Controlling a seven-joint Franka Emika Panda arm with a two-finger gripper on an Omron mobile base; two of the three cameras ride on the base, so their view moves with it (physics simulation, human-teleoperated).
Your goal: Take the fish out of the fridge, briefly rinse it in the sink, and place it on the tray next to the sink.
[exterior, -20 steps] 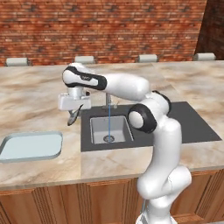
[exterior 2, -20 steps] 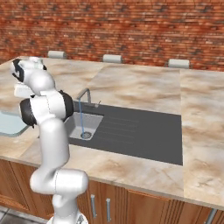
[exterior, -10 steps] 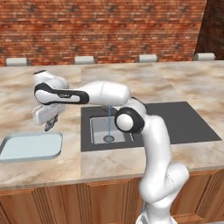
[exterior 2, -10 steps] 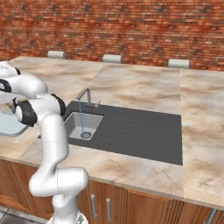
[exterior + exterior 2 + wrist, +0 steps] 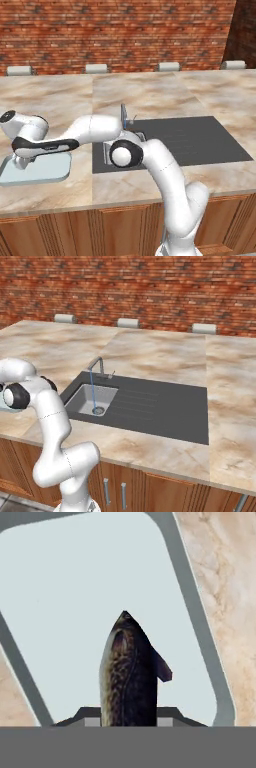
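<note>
Hand view is showing the fish (image 5: 129,674) rising from the bottom centre of the frame: dark, mottled brown-grey with fine pale speckling, a pointed end at the top and a small dark fin sticking out to the right. The jaws are closing tightly on it, their dark tips showing on either side of its lower body. Its long axis is running straight up the frame, along the line of the jaws, pointed end away from the camera. Behind it the tray (image 5: 60,587) is spreading across most of the frame, pale blue-grey with a grey raised rim and a rounded corner at the lower right; the fish is hanging over its inside.

In the left base view the tray (image 5: 50,169) is lying at the left edge on the marbled beige bench (image 5: 150,95), with the arm reaching across to it. The sink (image 5: 92,398) is sitting in its dark panel in the right base view, a thin blue stream falling from the faucet (image 5: 97,365) to the drain. A red brick wall (image 5: 150,286) is running behind the bench.
</note>
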